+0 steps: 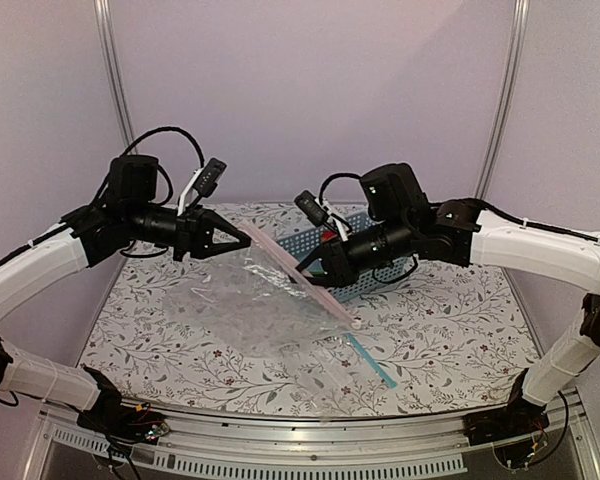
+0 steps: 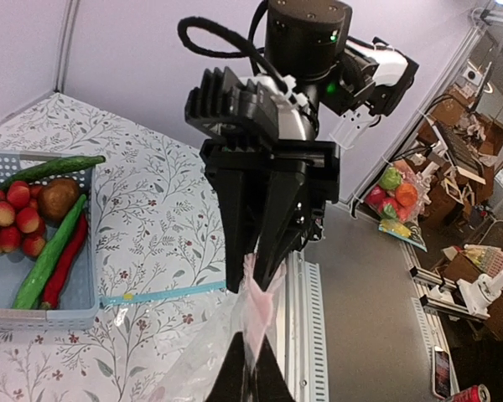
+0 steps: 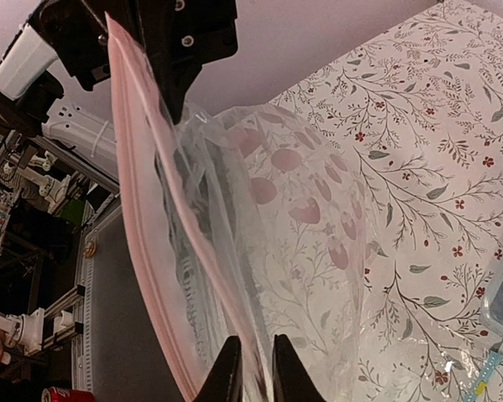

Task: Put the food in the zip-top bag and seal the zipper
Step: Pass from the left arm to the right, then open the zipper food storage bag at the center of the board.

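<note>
From above, the left arm and right arm each have jaws clamped on the long pale pink zipper strip. It slants from centre frame towards lower right, and the large clear plastic bag hangs below it over the floral worktop. The blue mesh basket sits just behind the right arm, so that arm is nearer.

The left wrist view best shows the food inside the basket:
- small red-yellow round fruits
- two long green vegetables
- a long red chili
- a brown oval lump

In the right wrist view the strip runs up the frame; I cannot tell if the mouth is open.
</note>
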`<control>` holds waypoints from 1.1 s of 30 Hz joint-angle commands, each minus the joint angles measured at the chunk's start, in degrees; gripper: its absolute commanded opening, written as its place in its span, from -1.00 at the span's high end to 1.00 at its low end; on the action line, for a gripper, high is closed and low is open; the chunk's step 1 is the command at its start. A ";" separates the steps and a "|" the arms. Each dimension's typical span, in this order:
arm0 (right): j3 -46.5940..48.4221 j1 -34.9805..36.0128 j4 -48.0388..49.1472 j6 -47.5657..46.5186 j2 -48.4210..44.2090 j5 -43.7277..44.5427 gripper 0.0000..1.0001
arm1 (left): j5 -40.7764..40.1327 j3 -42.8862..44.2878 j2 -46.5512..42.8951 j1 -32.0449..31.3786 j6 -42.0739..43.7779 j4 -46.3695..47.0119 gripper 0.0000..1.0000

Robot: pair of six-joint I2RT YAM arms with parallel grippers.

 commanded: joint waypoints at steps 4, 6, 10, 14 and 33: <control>-3.39 2.02 8.19 5.43 -2.72 4.80 1.00 | -3.76 1.33 0.62 -0.80 0.75 -0.96 1.00; -3.72 3.29 8.50 6.05 -3.25 8.21 1.00 | -4.94 1.37 0.49 -0.80 0.62 -1.09 0.79; -3.76 5.87 8.45 6.88 -4.74 16.87 1.00 | -10.47 1.36 -1.09 -0.56 0.74 -1.24 -0.47; -3.06 7.34 6.67 7.97 -6.30 27.01 1.00 | -23.26 1.66 -5.23 -0.05 1.91 -1.70 -0.98; 5.24 10.27 5.11 13.17 2.66 43.73 1.00 | -38.26 -8.10 -8.75 -8.25 -32.00 9.57 -0.93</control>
